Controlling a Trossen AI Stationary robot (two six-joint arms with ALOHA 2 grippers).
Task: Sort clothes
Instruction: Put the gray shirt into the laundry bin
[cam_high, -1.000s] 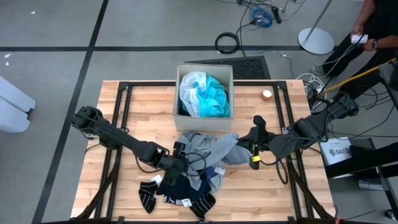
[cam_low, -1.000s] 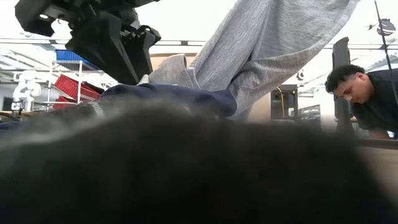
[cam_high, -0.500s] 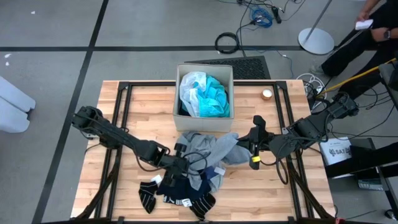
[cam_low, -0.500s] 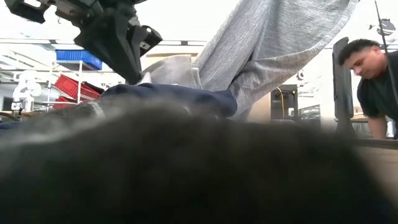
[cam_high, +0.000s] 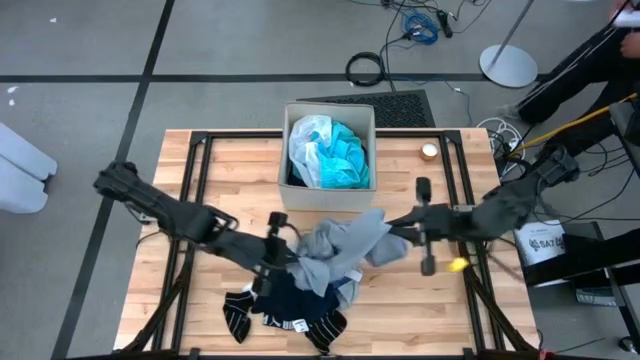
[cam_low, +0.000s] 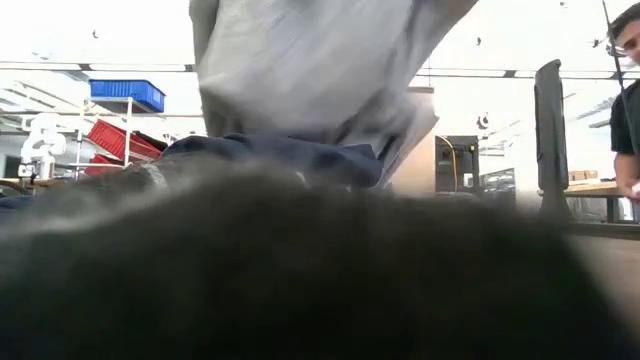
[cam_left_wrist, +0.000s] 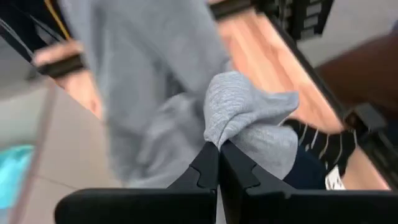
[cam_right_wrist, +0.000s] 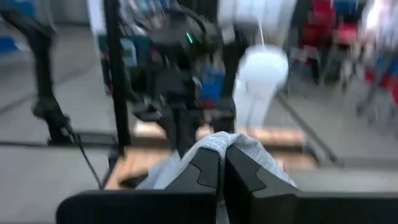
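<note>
The grey top (cam_high: 343, 243) hangs between my two grippers over the table's middle; in the low view the grey top (cam_low: 310, 70) is above the navy dotted piece (cam_low: 285, 158). My left gripper (cam_high: 297, 252) is shut on the top's left part and my right gripper (cam_high: 392, 230) is shut on its right part. The navy dotted piece (cam_high: 298, 298) lies on the table below, with striped socks (cam_high: 237, 315) beside it. The turquoise shirt (cam_high: 346, 158) and the white sheer piece (cam_high: 308, 135) lie in the beige box (cam_high: 286, 150). My left gripper pinches a bunched fold of the grey top (cam_left_wrist: 231, 118) between its two fingers, slanting down from the table's left. The cloth there is raised off the pile. My right gripper pinches a fold of the top's right part (cam_right_wrist: 219, 140) between its fingers, roughly level, from the table's right; the cloth hangs below.
A small tape roll (cam_high: 429, 151) lies at the far right of the table. A person (cam_low: 628, 90) stands beyond the right edge. Dark cloth close to the low camera (cam_low: 300, 280) blocks most of that view.
My left gripper has shut on the grey top and risen, pulling that part up off the pile. My right gripper has risen a little and turned about. The top now hangs between both.
</note>
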